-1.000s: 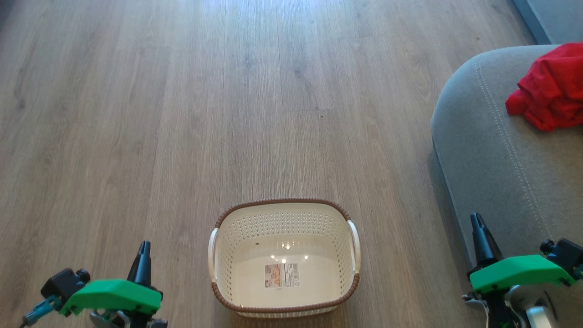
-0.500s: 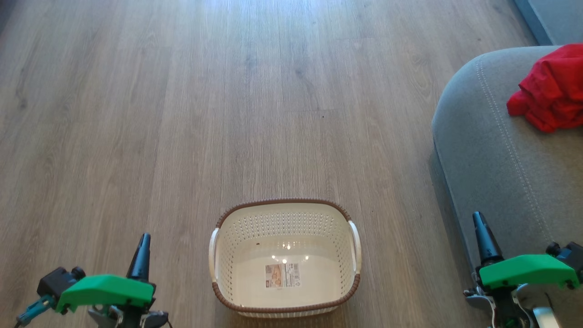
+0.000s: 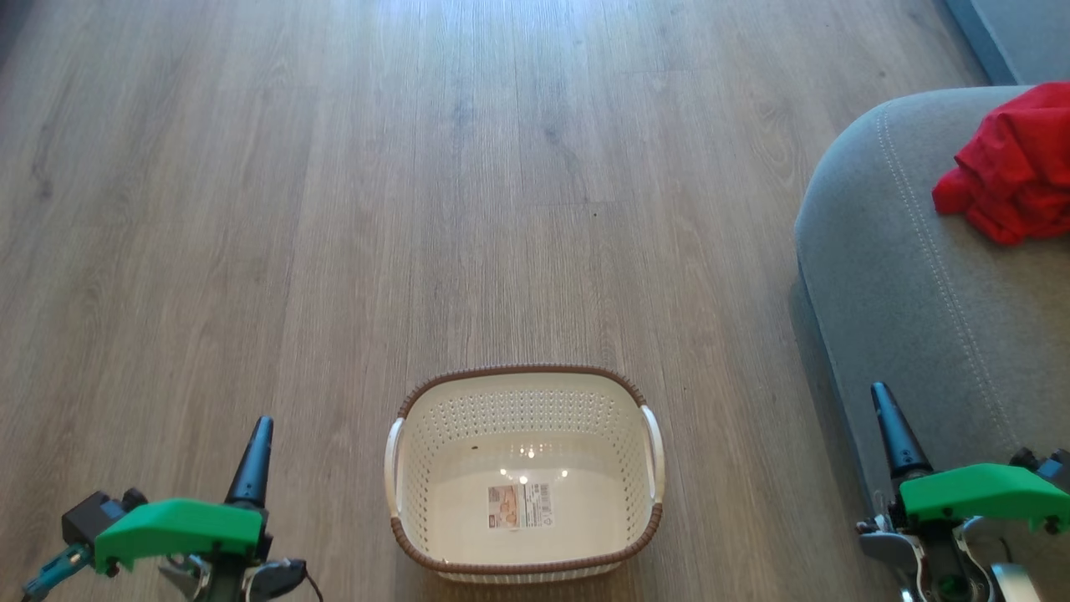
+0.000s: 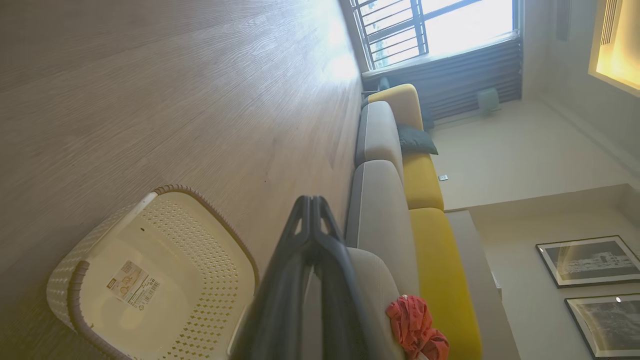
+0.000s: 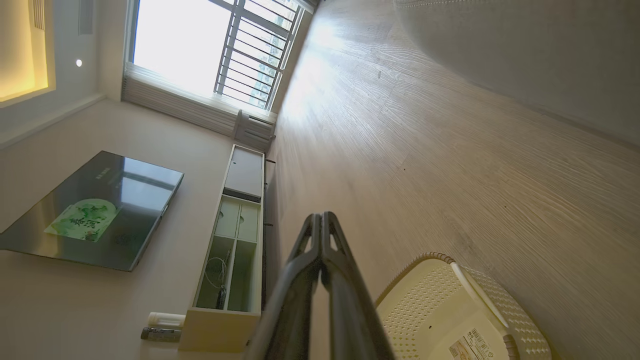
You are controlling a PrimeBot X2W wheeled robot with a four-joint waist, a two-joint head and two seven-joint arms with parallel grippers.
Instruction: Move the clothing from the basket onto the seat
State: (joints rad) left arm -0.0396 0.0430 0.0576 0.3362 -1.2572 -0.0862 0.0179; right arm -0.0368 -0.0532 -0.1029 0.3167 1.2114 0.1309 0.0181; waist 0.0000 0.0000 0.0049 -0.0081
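Observation:
The cream basket (image 3: 645, 468) with its brown rim stands on the wood floor at the bottom centre, holding nothing but a paper label (image 3: 520, 506). Red clothing (image 3: 1011, 167) lies bunched on the grey seat (image 3: 903, 276) at the right edge. My left gripper (image 3: 259, 425) is shut and empty to the left of the basket. Just as shut and empty, my right gripper (image 3: 879, 391) hangs in front of the seat's side. The left wrist view shows the basket (image 4: 220, 300), the seat (image 4: 380, 220) and the clothing (image 4: 415, 327) past the shut fingers (image 4: 310, 220).
Open wood floor (image 3: 418, 167) stretches ahead of the basket. In the left wrist view a yellow sofa back (image 4: 425, 190) runs toward a barred window (image 4: 440, 25). The right wrist view shows a TV (image 5: 95, 210), a low cabinet (image 5: 235, 245) and the basket (image 5: 450, 310).
Both grippers have risen a little in the head view, the right one also shifting slightly right. Basket and clothing have stayed where they were.

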